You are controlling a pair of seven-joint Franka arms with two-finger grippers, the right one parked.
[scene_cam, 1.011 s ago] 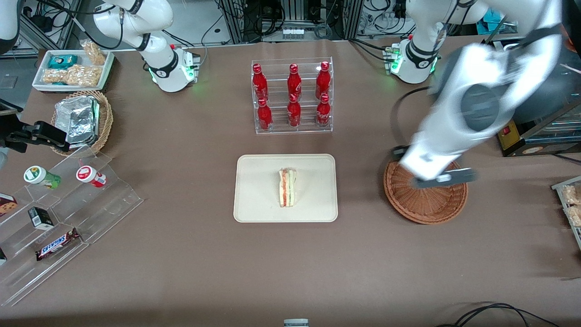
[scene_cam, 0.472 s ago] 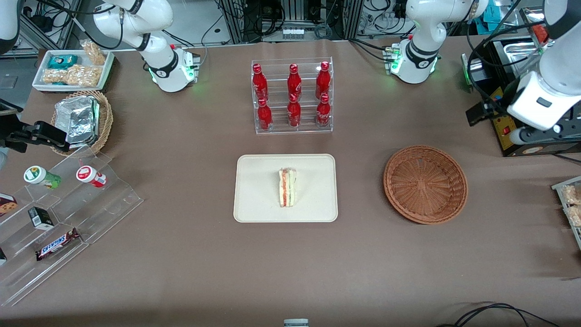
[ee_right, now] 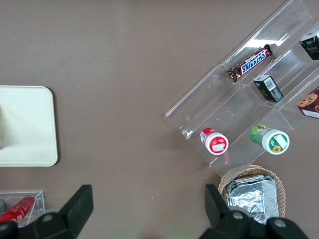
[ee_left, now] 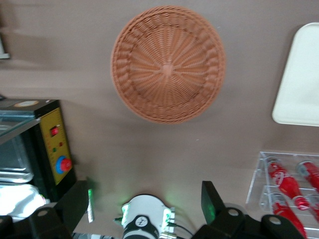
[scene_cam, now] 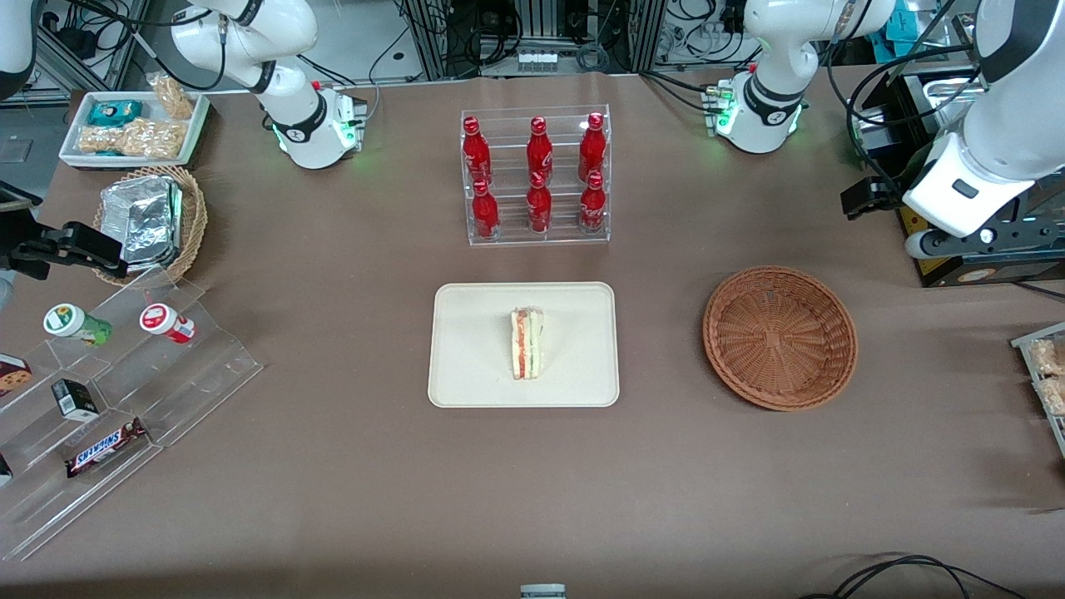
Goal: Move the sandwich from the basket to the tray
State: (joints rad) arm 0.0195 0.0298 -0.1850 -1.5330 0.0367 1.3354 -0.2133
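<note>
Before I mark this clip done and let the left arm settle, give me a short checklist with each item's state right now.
1. Sandwich lies on the tray: ok, near the tray's middle, well inside the rim.
2. Basket holds nothing: ok, both the front and left wrist views show bare wicker.
3. Pincer carries nothing: ok, fingers are apart with nothing between them.
4. Pincer is off the work area: ok, it is raised above the table at the working arm's end, farther from the front camera than the basket.
5. Bottle rack upright: ok, all six red bottles stand.
</note>
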